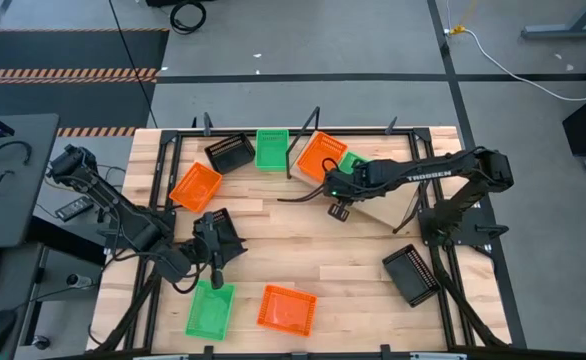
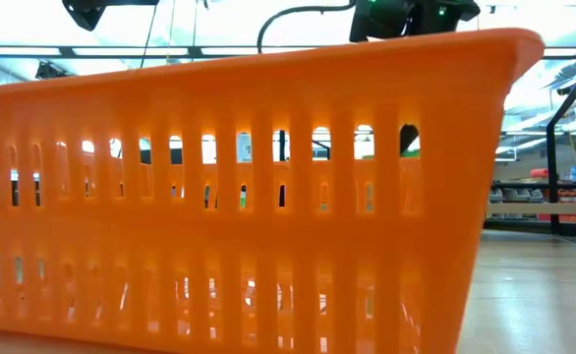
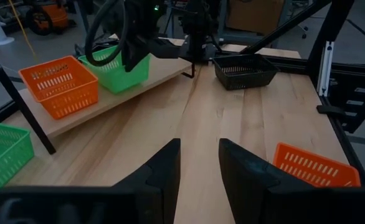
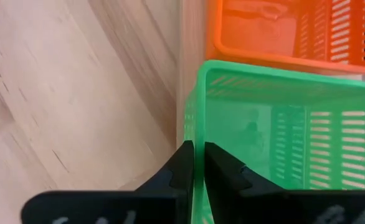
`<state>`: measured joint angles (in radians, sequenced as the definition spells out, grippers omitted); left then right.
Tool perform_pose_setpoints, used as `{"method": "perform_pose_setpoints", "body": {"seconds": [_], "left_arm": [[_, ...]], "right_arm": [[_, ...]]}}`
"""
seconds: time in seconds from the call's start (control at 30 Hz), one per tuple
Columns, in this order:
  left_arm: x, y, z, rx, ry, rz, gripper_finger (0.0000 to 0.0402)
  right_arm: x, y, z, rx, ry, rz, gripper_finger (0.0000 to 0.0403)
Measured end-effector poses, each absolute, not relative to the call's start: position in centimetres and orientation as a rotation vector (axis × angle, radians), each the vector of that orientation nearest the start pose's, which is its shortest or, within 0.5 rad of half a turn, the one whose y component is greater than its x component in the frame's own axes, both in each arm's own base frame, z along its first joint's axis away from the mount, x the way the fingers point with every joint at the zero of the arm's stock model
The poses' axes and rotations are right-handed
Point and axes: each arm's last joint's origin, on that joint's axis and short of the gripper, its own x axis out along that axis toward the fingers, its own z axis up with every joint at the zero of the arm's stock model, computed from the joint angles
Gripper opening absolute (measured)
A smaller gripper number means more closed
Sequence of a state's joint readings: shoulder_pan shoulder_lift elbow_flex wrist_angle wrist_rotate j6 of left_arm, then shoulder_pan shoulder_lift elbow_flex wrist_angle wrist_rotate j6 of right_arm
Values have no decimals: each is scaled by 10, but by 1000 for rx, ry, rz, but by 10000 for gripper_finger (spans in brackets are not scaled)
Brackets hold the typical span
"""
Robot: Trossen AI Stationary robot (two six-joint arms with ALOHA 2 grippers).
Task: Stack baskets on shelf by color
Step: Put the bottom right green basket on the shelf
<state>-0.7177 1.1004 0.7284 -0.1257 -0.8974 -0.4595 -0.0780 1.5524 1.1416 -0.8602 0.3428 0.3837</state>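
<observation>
On the pale shelf [image 1: 385, 212] at the back right, an orange basket [image 1: 321, 155] and a green basket [image 1: 353, 163] sit side by side on their bottoms. My right gripper [image 4: 199, 163] is above the green basket [image 4: 282, 130], shut on its wall at the shelf's front edge. My left gripper [image 3: 199, 165] hovers open over the table's left middle [image 1: 231, 238], pointing at the shelf with nothing between its fingers. The other baskets lie loose on the table. My right gripper has the rim of the green basket's wall [image 4: 199, 134] between its two fingers, one inside the basket and one outside. The fingers come down steeply from above. The basket stands upright with its bottom on the shelf [image 3: 164, 71], beside the orange basket [image 4: 276, 28].
Loose on the tabletop are a black basket [image 1: 230, 152], a green one [image 1: 271, 148] and an orange one [image 1: 195, 187] at the back left. A green one [image 1: 210, 308] and an orange one [image 1: 286, 308] are at the front, and a black one [image 1: 411, 272] at the right. The front orange basket [image 2: 239, 197] fills the low view.
</observation>
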Motion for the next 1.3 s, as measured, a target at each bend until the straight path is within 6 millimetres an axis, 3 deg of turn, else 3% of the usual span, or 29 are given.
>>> {"method": "perform_pose_setpoints", "body": {"seconds": [0.5, 1.3], "left_arm": [[185, -131, 265, -95, 293, 249, 117], [185, -131, 265, -95, 293, 249, 117]], "right_arm": [[283, -32, 219, 128, 1227, -592, 52], [290, -30, 220, 121, 1162, -566, 52]]}}
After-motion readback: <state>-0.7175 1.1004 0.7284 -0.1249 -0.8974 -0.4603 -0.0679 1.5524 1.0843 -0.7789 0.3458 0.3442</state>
